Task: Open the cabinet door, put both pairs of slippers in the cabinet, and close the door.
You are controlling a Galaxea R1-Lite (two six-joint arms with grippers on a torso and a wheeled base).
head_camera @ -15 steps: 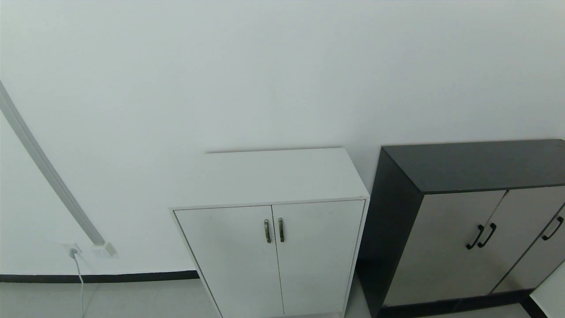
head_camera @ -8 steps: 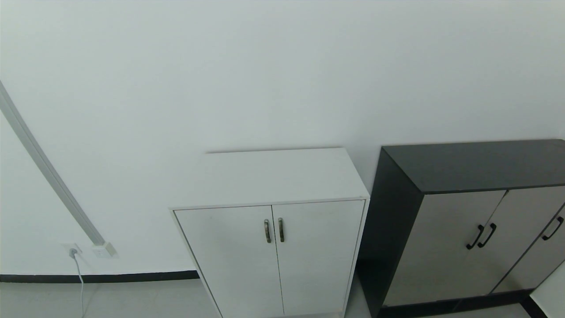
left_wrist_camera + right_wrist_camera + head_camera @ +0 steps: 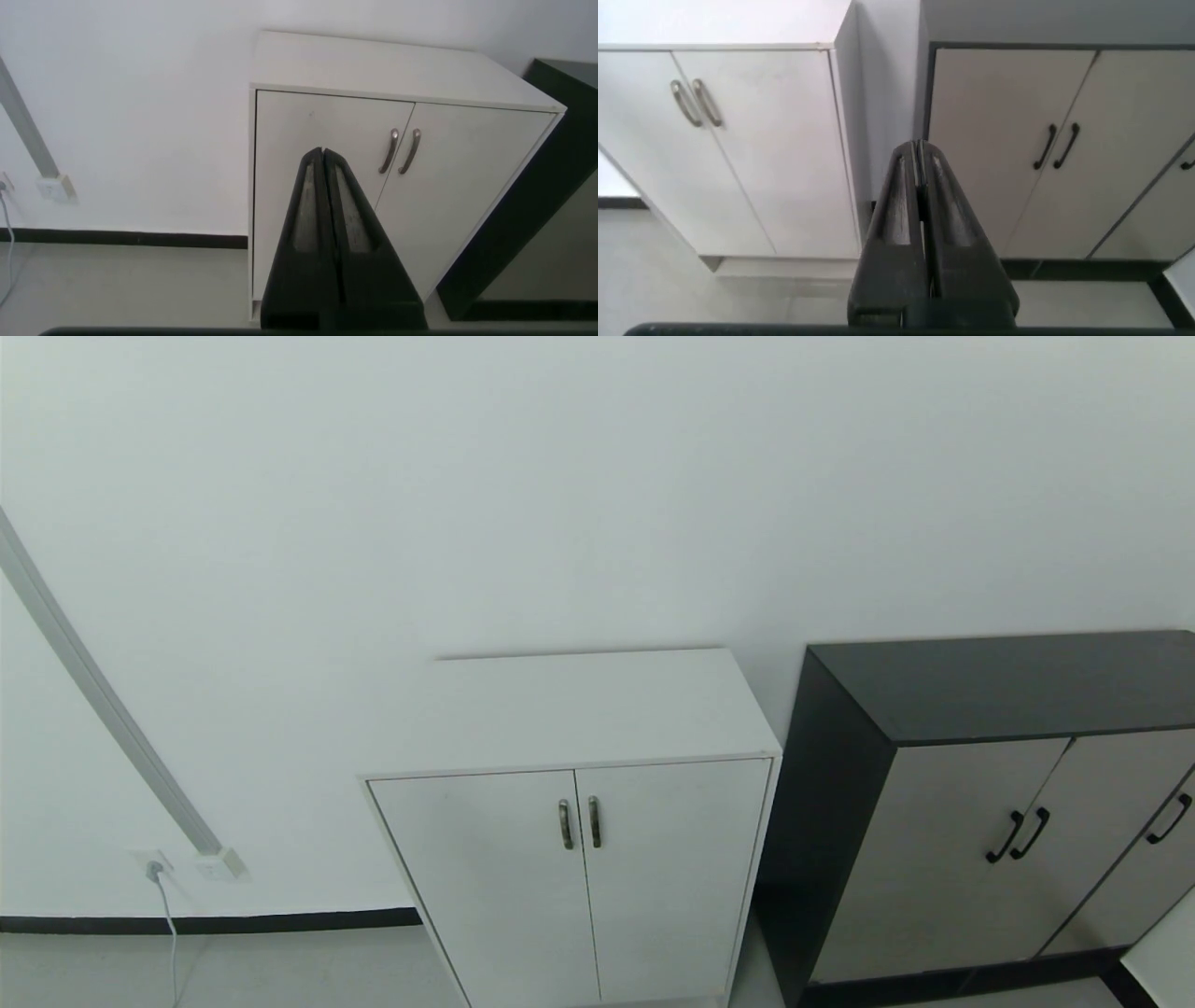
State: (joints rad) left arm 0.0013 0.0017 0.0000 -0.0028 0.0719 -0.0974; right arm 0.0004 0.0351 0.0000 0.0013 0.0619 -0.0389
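A white two-door cabinet (image 3: 579, 859) stands against the wall with both doors closed and two metal handles (image 3: 579, 823) side by side at the middle seam. In the left wrist view my left gripper (image 3: 323, 154) is shut with nothing in it, held in front of the white cabinet (image 3: 374, 177), some way off its handles (image 3: 400, 151). My right gripper (image 3: 920, 147) is shut and empty too, in front of the gap between the white cabinet (image 3: 738, 140) and the black one.
A black cabinet with grey doors (image 3: 990, 821) and black handles stands right of the white one, close beside it. A wall socket with a plugged cable (image 3: 154, 873) and a slanted cable duct (image 3: 93, 691) are on the wall to the left. Grey floor lies below.
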